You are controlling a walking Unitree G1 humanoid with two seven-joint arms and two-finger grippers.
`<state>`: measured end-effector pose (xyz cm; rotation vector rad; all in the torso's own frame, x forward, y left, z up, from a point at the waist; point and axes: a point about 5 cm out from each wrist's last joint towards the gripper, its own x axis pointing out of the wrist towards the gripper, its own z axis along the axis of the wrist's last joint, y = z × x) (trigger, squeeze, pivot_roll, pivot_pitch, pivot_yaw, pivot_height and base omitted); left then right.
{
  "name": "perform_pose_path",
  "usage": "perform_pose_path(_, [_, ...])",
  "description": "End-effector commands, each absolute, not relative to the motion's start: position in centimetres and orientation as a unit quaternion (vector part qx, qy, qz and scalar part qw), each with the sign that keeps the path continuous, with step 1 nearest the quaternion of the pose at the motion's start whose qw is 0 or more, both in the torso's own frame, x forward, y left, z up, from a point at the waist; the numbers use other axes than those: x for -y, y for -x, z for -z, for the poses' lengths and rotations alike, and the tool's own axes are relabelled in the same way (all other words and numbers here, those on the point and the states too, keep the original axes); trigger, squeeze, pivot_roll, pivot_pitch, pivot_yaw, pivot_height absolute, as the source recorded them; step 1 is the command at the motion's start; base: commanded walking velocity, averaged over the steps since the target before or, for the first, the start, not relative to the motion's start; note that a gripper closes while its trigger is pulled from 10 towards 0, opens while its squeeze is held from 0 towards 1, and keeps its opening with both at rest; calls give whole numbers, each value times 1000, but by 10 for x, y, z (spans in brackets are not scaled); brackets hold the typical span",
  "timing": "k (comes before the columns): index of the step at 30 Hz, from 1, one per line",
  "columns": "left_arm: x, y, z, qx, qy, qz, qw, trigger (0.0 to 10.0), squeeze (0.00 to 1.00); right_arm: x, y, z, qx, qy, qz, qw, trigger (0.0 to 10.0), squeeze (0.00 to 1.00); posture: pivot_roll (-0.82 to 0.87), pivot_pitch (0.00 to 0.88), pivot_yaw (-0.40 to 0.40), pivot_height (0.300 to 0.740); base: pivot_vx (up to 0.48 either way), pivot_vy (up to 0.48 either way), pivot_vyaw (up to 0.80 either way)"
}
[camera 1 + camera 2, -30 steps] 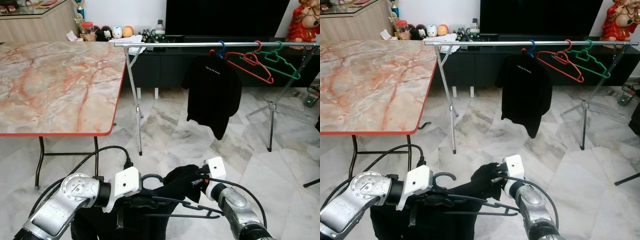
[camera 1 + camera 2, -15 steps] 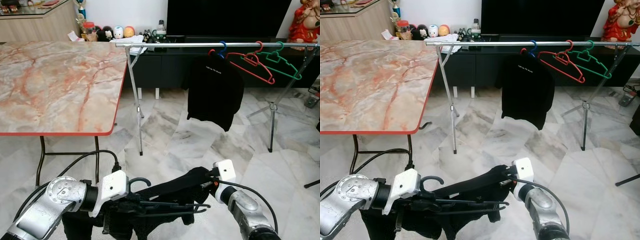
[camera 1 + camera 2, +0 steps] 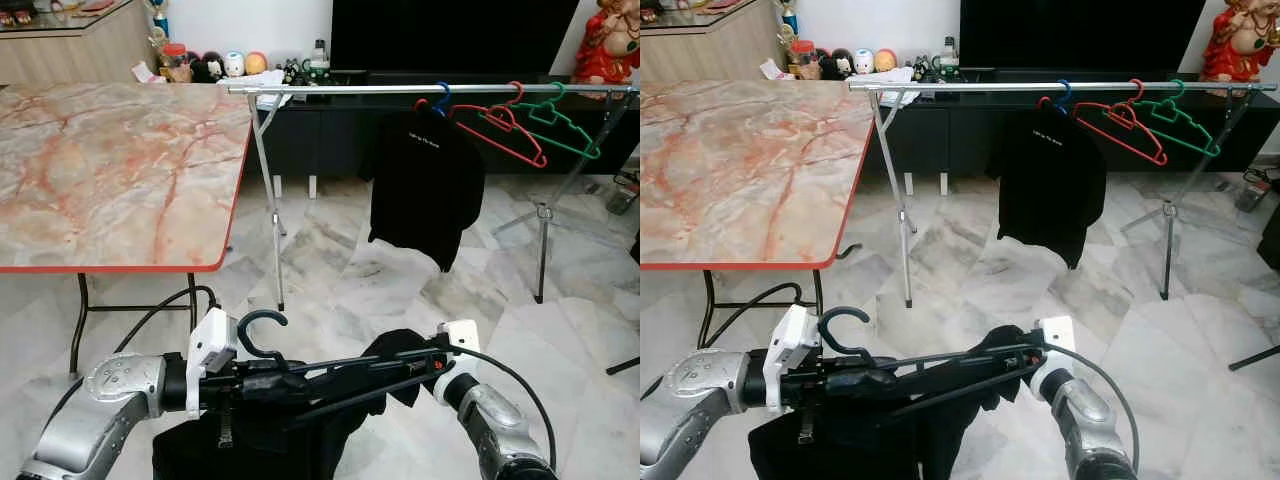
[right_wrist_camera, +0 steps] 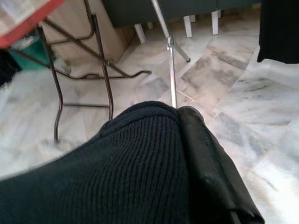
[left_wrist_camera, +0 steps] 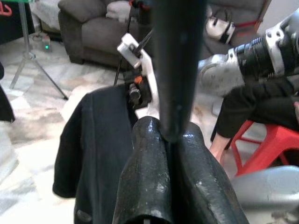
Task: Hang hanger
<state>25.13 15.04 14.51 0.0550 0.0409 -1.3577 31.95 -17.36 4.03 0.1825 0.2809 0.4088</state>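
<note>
While both grippers carry the black plastic hanger [image 3: 300, 372] with its dark garment [image 3: 250, 440], hanging remains undone. Left gripper [image 3: 262, 378] jaws clench its neck; right gripper [image 3: 425, 358] jaws pinch cloth. Next, its hook must reach the silver metal rail [image 3: 340, 89].

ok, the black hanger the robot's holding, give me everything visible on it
The black hanger with the dark garment looks like thin plastic. Its curled hook points up beside the left end effector, whose fingers are shut on it just below the hook. Its bars run roughly level across the robot's front toward the right end effector, which is shut on the garment's knit fabric at the far end. The black garment drapes below the bars. It is held low, well short of the silver clothes rail.
</note>
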Motion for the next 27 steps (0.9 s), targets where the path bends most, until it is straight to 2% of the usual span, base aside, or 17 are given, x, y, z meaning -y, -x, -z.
perform_pose_path(1, [-153, -257, -148, -6, -8, 605, 796, 10000, 0, 174, -320, -41, -125, -109, -187, 968, 0, 0, 67, 97, -6, 740, 0, 0, 0])
perform_pose_path(5, [-148, -257, -145, -1, 2, 600, 800, 10000, 0, 172, -321, -42, -116, -143, -168, 968, 0, 0, 67, 97, -6, 740, 0, 0, 0])
perform_pose_path(8, [-143, -248, -144, -11, 16, 629, 777, 10000, 0, 172, -321, -41, -117, -146, -152, 971, 0, 0, 63, 99, -7, 740, 0, 0, 0])
perform_pose_path(9, [-140, -241, -140, -36, -1, 651, 758, 10000, 0, 172, -321, -41, -117, -133, -154, 972, 0, 0, 64, 100, -5, 740, 0, 0, 0])
perform_pose_path(13, [-141, -234, -131, -83, -54, 673, 733, 10000, 0, 176, -326, -47, -108, -135, -145, 974, 0, 0, 66, 99, -7, 740, 0, 0, 0])
perform_pose_path(15, [-143, -234, -129, -88, -66, 672, 732, 10000, 0, 177, -327, -49, -103, -137, -141, 975, 0, 0, 66, 99, -7, 740, 0, 0, 0])
perform_pose_path(20, [-151, -240, -130, -83, -66, 650, 752, 10000, 0, 190, -333, -56, -90, -154, -93, 980, 0, 0, 65, 98, -8, 740, 0, 0, 0])
perform_pose_path(24, [-153, -248, -135, -52, -49, 621, 781, 10000, 0, 199, -332, -57, -81, -172, -58, 980, 0, 0, 64, 97, -8, 740, 0, 0, 0])
perform_pose_path(25, [-156, -256, -138, -31, -34, 595, 803, 10000, 0, 203, -331, -56, -76, -192, -37, 978, 0, 0, 64, 97, -8, 740, 0, 0, 0])
perform_pose_path(26, [-159, -258, -140, -21, -23, 583, 812, 10000, 0, 207, -330, -54, -74, -206, -19, 975, 0, 0, 63, 97, -8, 740, 0, 0, 0])
perform_pose_path(27, [-159, -258, -140, -21, -23, 583, 812, 10000, 0, 207, -330, -54, -74, -206, -19, 975, 0, 0, 63, 97, -8, 740, 0, 0, 0])
